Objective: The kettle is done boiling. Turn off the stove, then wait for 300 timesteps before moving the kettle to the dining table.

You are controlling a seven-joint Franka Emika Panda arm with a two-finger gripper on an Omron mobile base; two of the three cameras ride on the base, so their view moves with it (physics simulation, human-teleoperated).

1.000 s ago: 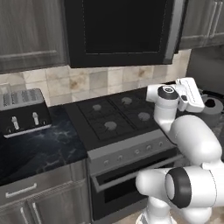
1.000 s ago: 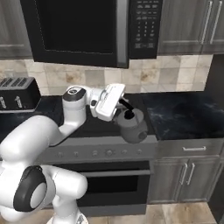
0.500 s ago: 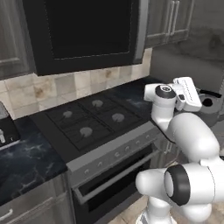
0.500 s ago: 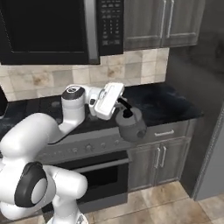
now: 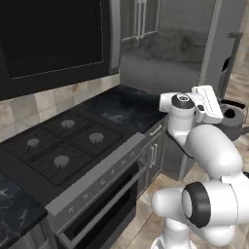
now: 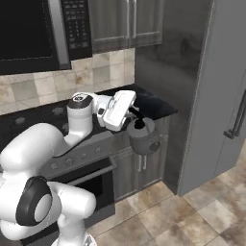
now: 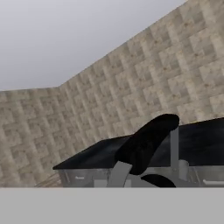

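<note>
From behind and to the arm's left, the left base view has the stove (image 5: 63, 146) at the lower left, its four burner caps bare. The kettle (image 5: 232, 121) hangs in the air off the right end of the counter (image 5: 124, 104), clear of any surface and partly hidden behind the white hand. The gripper (image 5: 224, 113) sits at the kettle's top, where the black handle arches; the fingers themselves are too hidden here to read

From the right base view, the kettle (image 6: 141, 137) hangs just below and beside the gripper (image 6: 134, 114), out past the front edge of the counter (image 6: 153, 106) and above the tiled floor (image 6: 192, 211). The jaws are clenched on the thin black handle, so the kettle dangles beneath the hand with its body roughly upright. A tall grey fridge (image 6: 211, 91) stands to the right. The microwave (image 6: 72, 24) at the upper left carries a keypad, but its markings are too small to read, and no other writing shows

Along the hand view, the black arched handle crosses the lower middle, with the kettle (image 7: 175, 175) right under the fingers. Past it lies a long black-topped slab with grey sides, which I judge to be the dining table (image 7: 205, 140): it lies ahead of the hand and well apart, with its long axis running across the view. The carry still has to close that gap
</note>
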